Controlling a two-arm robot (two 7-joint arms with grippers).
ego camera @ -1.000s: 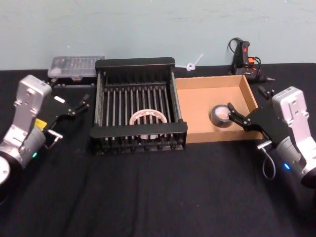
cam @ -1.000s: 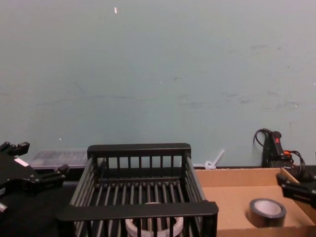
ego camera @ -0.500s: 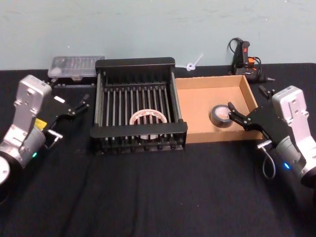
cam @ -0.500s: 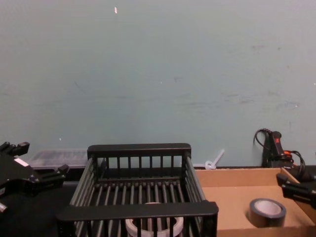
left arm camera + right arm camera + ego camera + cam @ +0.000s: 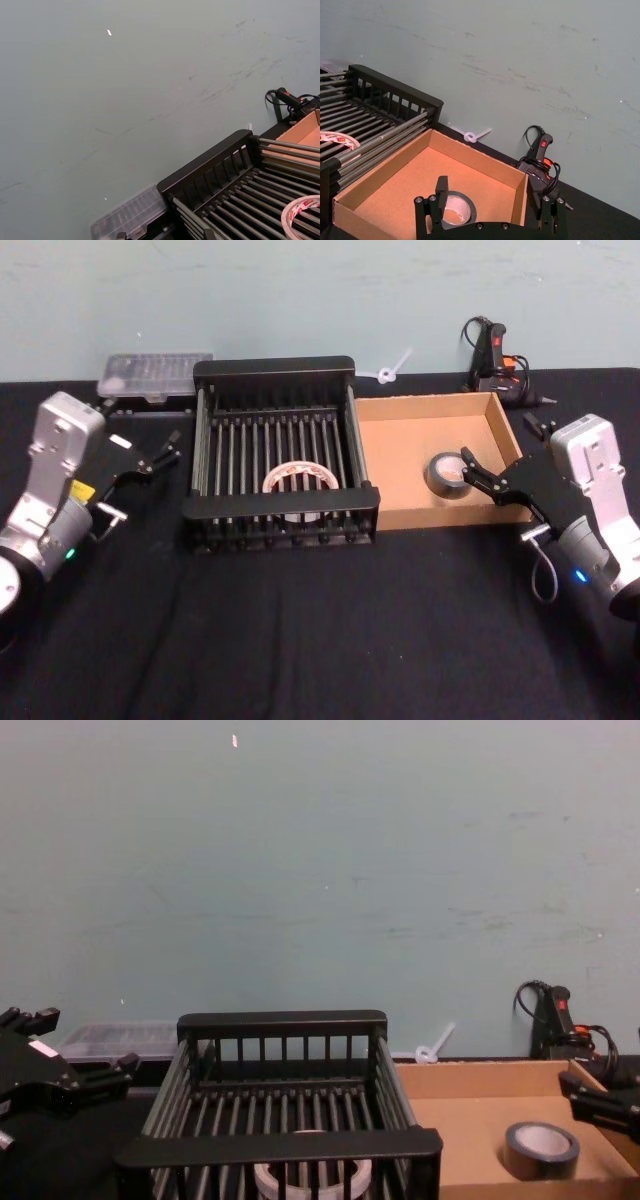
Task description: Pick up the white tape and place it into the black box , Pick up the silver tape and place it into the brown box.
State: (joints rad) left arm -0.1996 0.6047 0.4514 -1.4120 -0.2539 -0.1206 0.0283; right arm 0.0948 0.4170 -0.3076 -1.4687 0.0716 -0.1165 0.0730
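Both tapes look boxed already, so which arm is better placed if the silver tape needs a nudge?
Right. The right gripper, open, sits beside the silver tape in the brown box; the left gripper is beyond the black box.

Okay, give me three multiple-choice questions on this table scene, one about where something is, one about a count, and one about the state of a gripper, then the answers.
1. Where does the white tape lie?
A. in the black box
B. in the brown box
C. on the cloth beside the boxes

2. How many tape rolls are in the brown box?
A. none
B. one
C. two

3. How is the right gripper?
A. shut on the silver tape
B. open, holding nothing
C. shut on the white tape

Answers: 1 A, the white ring rests on the crate's barred floor. 2 B, the silver roll alone lies there. 3 B, its fingers stand apart at the roll's right side, over the tray's right wall.
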